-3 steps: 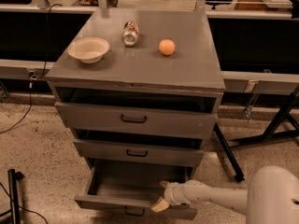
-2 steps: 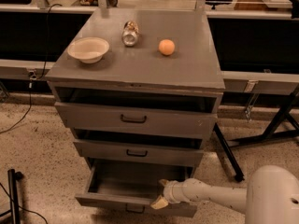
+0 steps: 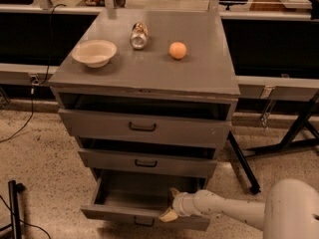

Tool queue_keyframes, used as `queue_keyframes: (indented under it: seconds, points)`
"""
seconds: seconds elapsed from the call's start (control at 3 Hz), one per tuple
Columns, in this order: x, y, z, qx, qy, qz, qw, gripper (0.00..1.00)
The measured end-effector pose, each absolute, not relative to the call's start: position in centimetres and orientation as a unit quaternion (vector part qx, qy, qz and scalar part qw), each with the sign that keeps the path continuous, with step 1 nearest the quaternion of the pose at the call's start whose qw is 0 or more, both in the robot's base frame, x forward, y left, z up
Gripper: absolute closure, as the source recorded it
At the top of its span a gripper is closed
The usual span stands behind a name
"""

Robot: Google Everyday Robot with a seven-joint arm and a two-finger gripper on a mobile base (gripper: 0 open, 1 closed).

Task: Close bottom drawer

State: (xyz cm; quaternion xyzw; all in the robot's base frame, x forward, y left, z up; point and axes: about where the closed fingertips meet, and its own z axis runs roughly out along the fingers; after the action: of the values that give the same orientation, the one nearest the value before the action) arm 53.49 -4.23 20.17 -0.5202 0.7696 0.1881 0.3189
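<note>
The bottom drawer of the grey metal cabinet is pulled far out, and its inside looks empty. Its small dark handle shows at the lower edge of the camera view. My gripper reaches in from the lower right on a white arm and sits at the top edge of the drawer's front panel, right of the handle. Its fingers are spread: one tip points into the drawer and the tan pad lies on the front panel's edge. It holds nothing.
The middle drawer and top drawer stand slightly open. On the cabinet top are a white bowl, a can lying on its side and an orange. A dark stand leg is right of the cabinet; a black post is at lower left.
</note>
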Motion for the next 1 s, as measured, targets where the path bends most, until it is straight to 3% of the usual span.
queue_keyframes:
  seconds: [0.33, 1.0]
  points:
    - [53.4, -4.1, 20.1, -0.52, 0.769, 0.189, 0.319, 0.0]
    - [52.3, -2.8, 19.3, -0.565, 0.743, 0.178, 0.311, 0.0]
